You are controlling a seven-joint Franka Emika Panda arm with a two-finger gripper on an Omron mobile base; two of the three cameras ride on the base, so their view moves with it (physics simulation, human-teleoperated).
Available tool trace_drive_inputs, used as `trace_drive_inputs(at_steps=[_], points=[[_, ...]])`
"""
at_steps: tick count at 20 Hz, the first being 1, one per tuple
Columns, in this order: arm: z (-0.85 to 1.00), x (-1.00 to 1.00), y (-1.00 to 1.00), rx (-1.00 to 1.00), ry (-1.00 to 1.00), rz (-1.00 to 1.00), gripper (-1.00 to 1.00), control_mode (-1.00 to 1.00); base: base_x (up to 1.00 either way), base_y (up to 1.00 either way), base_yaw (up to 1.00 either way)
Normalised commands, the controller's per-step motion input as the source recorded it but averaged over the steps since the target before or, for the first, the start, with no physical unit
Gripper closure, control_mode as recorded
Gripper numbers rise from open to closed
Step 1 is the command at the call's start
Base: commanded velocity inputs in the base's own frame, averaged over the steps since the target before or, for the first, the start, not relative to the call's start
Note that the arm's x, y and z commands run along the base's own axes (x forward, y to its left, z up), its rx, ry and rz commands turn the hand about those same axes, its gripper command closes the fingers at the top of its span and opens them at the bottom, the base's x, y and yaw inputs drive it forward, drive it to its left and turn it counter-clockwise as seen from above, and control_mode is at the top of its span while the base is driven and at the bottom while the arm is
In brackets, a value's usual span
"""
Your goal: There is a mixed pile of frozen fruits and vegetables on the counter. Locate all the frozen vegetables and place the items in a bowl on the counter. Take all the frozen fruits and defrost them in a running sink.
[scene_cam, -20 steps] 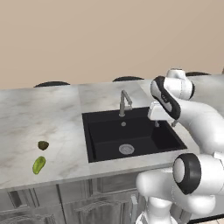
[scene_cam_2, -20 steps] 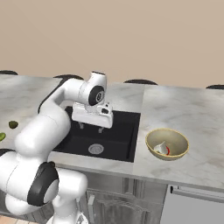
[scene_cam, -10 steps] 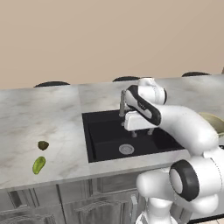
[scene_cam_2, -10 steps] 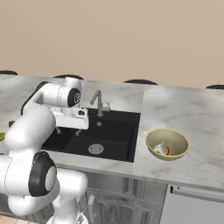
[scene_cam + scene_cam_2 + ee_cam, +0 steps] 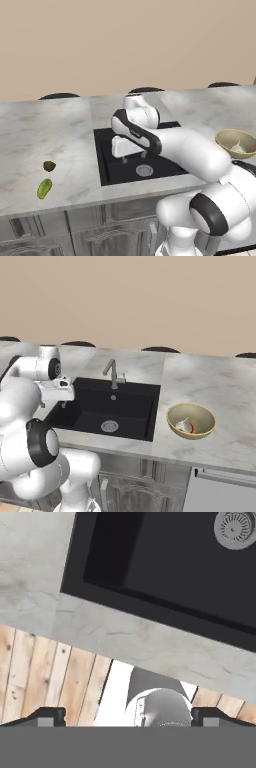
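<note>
Spread wide and empty, gripper (image 5: 128, 714) hangs over the sink's (image 5: 107, 170) left front corner, while yellow-green fruit (image 5: 44, 188) and olive lump (image 5: 48, 166) lie near the counter's (image 5: 30, 145) left front edge, well apart from bowl (image 5: 200, 412).

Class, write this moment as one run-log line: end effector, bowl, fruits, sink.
end effector: open, empty, above sink's left edge | bowl: red chili pepper, garlic inside | fruits: on counter | faucet: no water visible
</note>
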Motion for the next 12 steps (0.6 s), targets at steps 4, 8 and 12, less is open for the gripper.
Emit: trace_drive_inputs(at_steps=[4,8,12], points=[[0.0,0.12,0.96,-0.15,-0.35,-0.08,-1.0,-1.0,0.0,0.0,0.0],[-0.01,0.06,0.84,-0.04,-0.2,-0.14,-1.0,-1.0,0.0,0.0,0.0],[0.0,0.04,0.41,0.08,-0.04,-0.26,-1.0,-1.0,0.0,0.0,0.0]])
